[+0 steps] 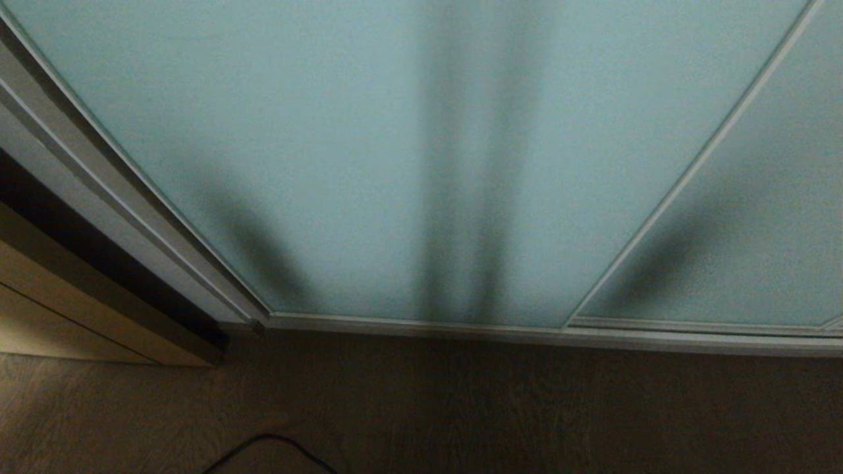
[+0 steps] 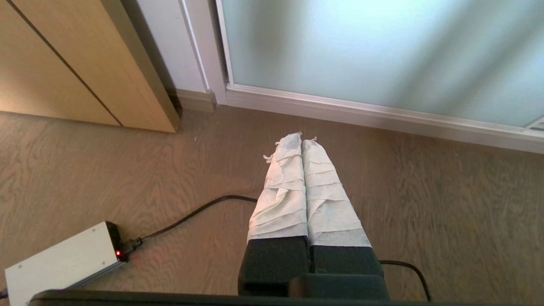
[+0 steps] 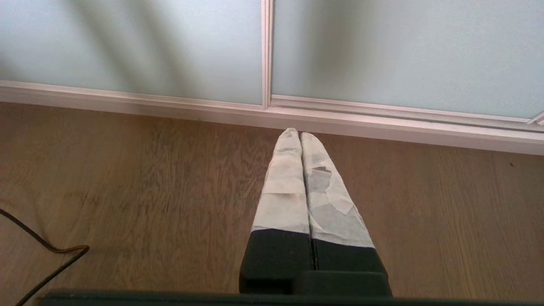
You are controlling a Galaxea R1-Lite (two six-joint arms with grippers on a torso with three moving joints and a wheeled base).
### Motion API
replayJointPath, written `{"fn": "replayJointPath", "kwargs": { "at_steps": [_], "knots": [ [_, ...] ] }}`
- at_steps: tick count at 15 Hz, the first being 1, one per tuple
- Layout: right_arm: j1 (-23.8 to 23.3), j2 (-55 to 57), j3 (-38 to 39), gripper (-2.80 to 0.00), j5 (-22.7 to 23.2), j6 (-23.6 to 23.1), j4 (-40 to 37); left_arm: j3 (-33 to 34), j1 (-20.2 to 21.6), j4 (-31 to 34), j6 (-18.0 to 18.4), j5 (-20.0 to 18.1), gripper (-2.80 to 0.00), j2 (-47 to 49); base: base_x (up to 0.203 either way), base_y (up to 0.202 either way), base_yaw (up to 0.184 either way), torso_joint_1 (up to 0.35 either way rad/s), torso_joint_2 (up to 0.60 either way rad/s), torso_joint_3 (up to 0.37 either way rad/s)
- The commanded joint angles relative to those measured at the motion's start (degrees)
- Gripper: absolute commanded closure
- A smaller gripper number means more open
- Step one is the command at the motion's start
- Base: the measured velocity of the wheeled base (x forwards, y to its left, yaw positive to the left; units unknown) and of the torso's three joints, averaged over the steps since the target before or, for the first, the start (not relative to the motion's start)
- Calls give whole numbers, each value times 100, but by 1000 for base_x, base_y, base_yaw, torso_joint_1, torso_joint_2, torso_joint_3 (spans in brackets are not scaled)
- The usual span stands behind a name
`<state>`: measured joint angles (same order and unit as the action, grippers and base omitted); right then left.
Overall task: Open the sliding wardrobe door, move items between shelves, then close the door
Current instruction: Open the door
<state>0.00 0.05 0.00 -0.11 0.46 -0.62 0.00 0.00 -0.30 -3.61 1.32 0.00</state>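
hanging above the wooden floor (image 2: 127, 170), left pincer (image 2: 301, 142) and right pincer (image 3: 299, 136) pressed together, empty.

The left gripper (image 2: 301, 140) points forward and somewhat down, its 2 white-wrapped fingers (image 2: 282, 187) pressed together, holding nothing. The right gripper (image 3: 299, 134) points likewise, fingers (image 3: 284, 187) together and empty.

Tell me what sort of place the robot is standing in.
Probably a bedroom or dressing area in a home: a closed sliding wardrobe door of frosted glass runs down to a wood-grain floor, with a beige wooden panel beside it.
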Motion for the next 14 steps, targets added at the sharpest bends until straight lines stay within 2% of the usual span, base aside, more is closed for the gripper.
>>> {"fn": "replayJointPath", "kwargs": {
  "at_steps": [1,8,14],
  "knots": [
    [0,5,0,0,2,-2,1,9,0,-5,-8,0,0,9,0,0,0,0,0,0],
    [0,0,0,0,2,-2,1,5,0,17,48,0,0,9,0,0,0,0,0,0],
    [0,0,0,0,2,-6,1,-63,3,-135,314,9,0,11,0,0,0,0,0,0]
  ]
}}
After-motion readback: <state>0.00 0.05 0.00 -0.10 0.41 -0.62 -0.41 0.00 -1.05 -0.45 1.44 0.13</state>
